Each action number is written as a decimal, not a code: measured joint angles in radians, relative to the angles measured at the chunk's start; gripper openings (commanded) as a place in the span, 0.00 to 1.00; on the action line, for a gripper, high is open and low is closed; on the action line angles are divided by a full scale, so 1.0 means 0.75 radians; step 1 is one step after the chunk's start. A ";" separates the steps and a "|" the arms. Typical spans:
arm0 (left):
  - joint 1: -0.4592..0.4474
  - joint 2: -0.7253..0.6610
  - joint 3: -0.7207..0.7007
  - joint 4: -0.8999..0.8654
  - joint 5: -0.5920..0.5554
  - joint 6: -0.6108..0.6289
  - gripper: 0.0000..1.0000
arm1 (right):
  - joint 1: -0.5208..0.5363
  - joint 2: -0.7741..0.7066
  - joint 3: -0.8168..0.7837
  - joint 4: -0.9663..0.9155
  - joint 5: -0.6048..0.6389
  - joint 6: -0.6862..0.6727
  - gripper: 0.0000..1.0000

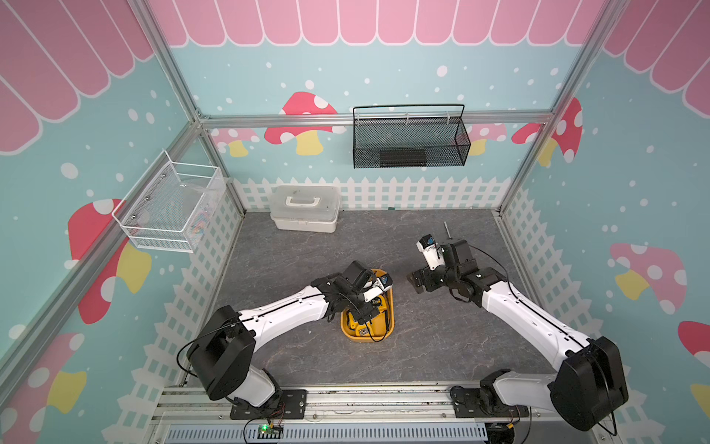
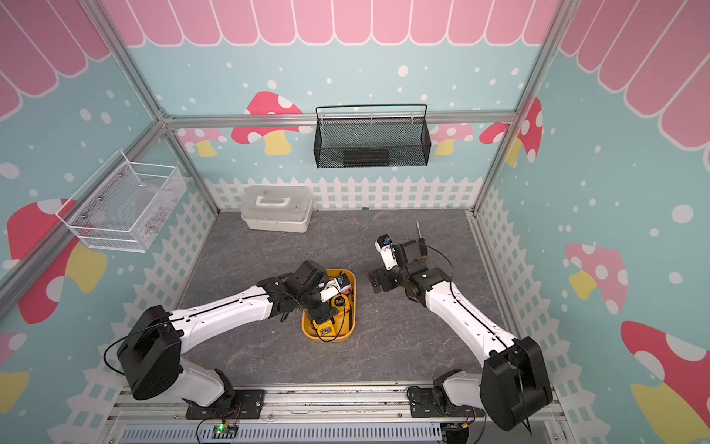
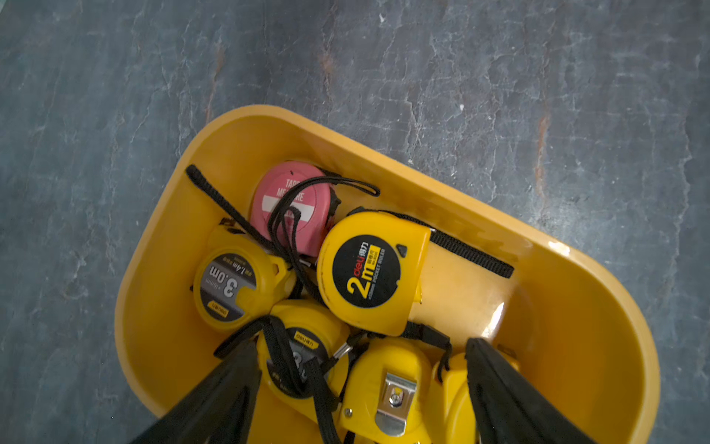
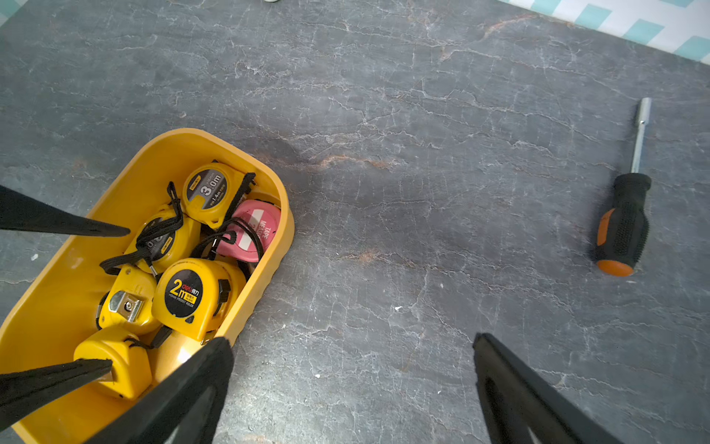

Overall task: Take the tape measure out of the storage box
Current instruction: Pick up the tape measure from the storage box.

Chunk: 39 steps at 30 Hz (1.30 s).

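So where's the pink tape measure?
In the left wrist view the round pink tape measure lies at one end of the shallow yellow plastic tray, beside the yellow tape measure marked 3.0m and one marked 2m.

**A:** We're looking at two matching arms. The left arm (image 1: 284, 311) is showing a long white shell with a thin black seam running down it.

**B:** And the right arm (image 1: 530, 319) is wearing the same white, with bulky black housings (image 1: 588, 384) capping the big joints.

**A:** Thin black cables (image 1: 178, 359) are looping off the shoulders, and flat black base plates (image 1: 269, 403) are showing small bright screw heads.

**B:** Each wrist is carrying a white camera module (image 1: 431, 256) with a blue patch.

**A:** The left fingers (image 3: 215, 403) are coming through matte black, flat and tapering. The right fingers (image 4: 215, 365) are showing the same shape, with long cut-outs.
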 measured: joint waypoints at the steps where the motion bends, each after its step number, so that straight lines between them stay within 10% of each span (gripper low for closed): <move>1: 0.005 0.010 -0.004 0.015 0.019 0.025 0.85 | -0.011 -0.010 -0.010 0.001 -0.008 0.007 0.98; 39: 0.076 0.317 0.197 -0.035 0.272 0.346 0.69 | -0.189 -0.136 -0.152 0.019 -0.132 0.085 0.98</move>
